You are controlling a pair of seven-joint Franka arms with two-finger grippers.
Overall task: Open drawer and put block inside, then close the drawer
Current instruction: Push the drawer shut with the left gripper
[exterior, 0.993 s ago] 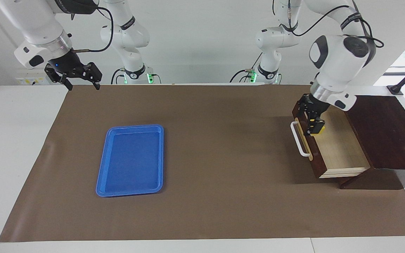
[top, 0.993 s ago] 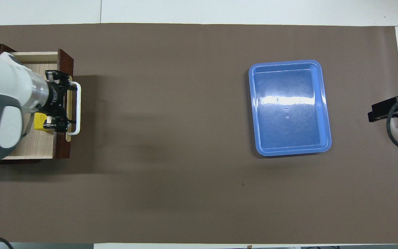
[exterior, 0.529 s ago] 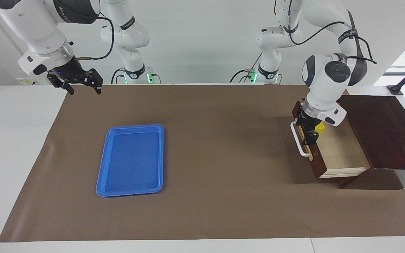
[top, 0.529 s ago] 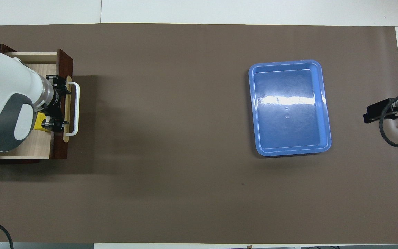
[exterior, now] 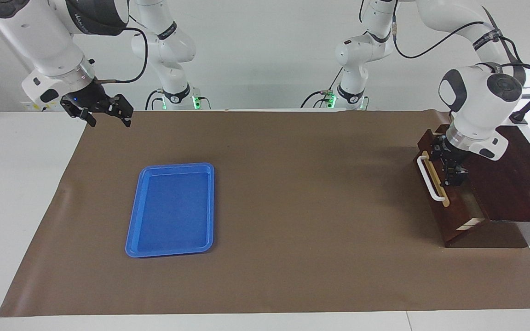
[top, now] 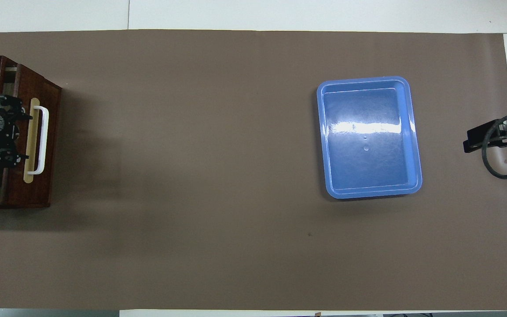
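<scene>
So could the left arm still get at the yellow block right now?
Probably not. The drawer is nearly shut, with only a thin gap of pale interior showing, and no block is in view. The left gripper sits at the drawer front by the handle; it would have to pull the drawer open first.

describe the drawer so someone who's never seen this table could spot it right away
Start at the brown mat and go to the left arm's end of the table, where a dark wooden box sits. The drawer is the part of the box that faces the blue tray, nearly pushed shut, with the left tool over it. Its white bar handle on a tan strip sets it apart.
</scene>
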